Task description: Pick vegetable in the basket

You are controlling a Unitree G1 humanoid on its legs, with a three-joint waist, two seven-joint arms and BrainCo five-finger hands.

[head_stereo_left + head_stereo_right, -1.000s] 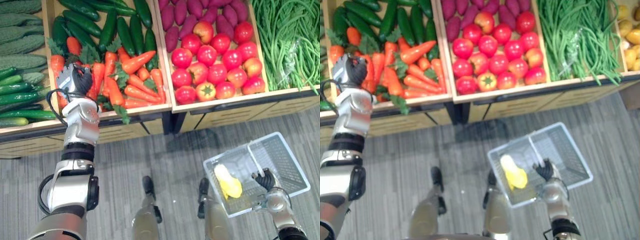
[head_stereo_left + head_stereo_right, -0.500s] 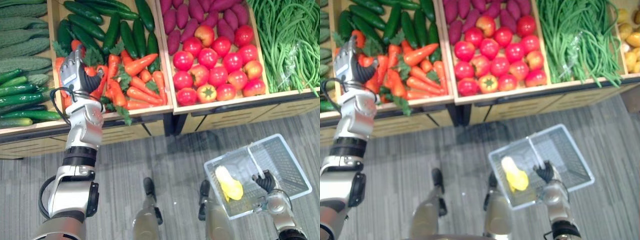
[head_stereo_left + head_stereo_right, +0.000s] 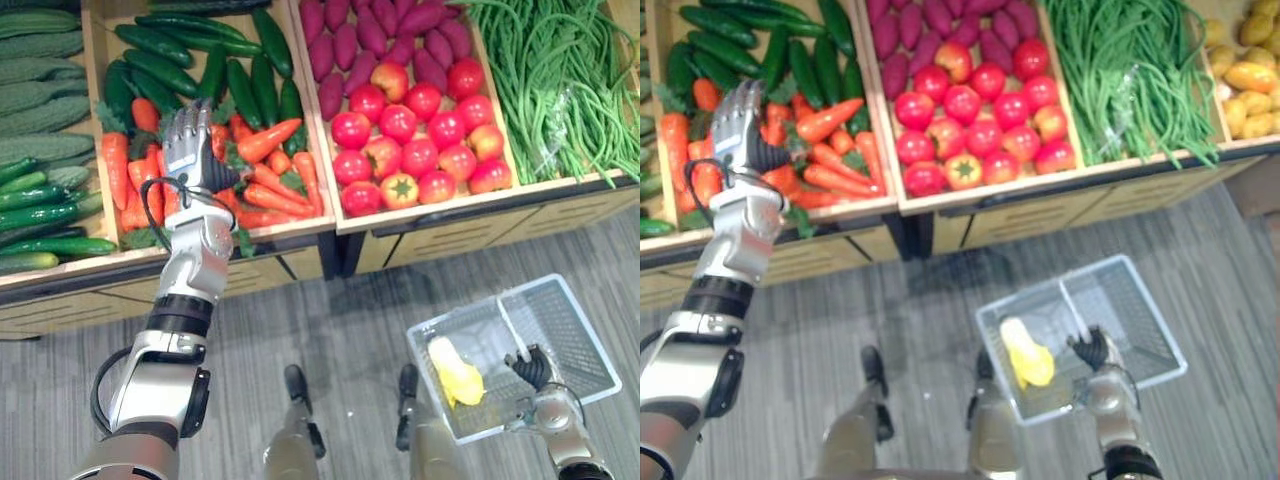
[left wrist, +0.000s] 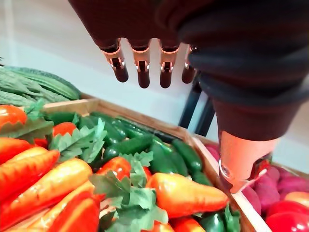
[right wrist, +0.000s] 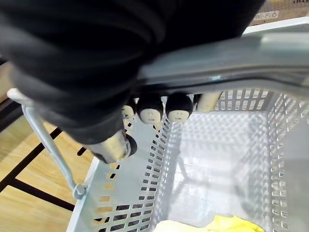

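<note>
My left hand [image 3: 190, 140] hovers over the carrot crate, its fingers [image 4: 140, 67] straight and spread, nothing in it. Orange carrots [image 3: 270, 140] with green tops lie just beneath and beyond it; one fat carrot [image 4: 186, 193] lies close under the thumb [image 4: 241, 159]. Low on the right, my right hand [image 3: 530, 368] is curled round the handle of a pale plastic basket [image 3: 590, 330], its fingers [image 5: 152, 108] wrapped over the bar. A yellow item [image 3: 455, 372] lies in the basket's near end.
Wooden crates run along the back: bitter gourds [image 3: 40, 90], cucumbers [image 3: 160, 70], purple sweet potatoes [image 3: 370, 40], red tomatoes [image 3: 420, 140], green beans [image 3: 570, 80] and yellow produce [image 3: 1250, 80]. Grey striped floor lies between the crates' front edge and the basket.
My left hand has gone from curled to open and moved right, further in over the carrots. The right hand still grips the basket handle. The camera shifted a little.
</note>
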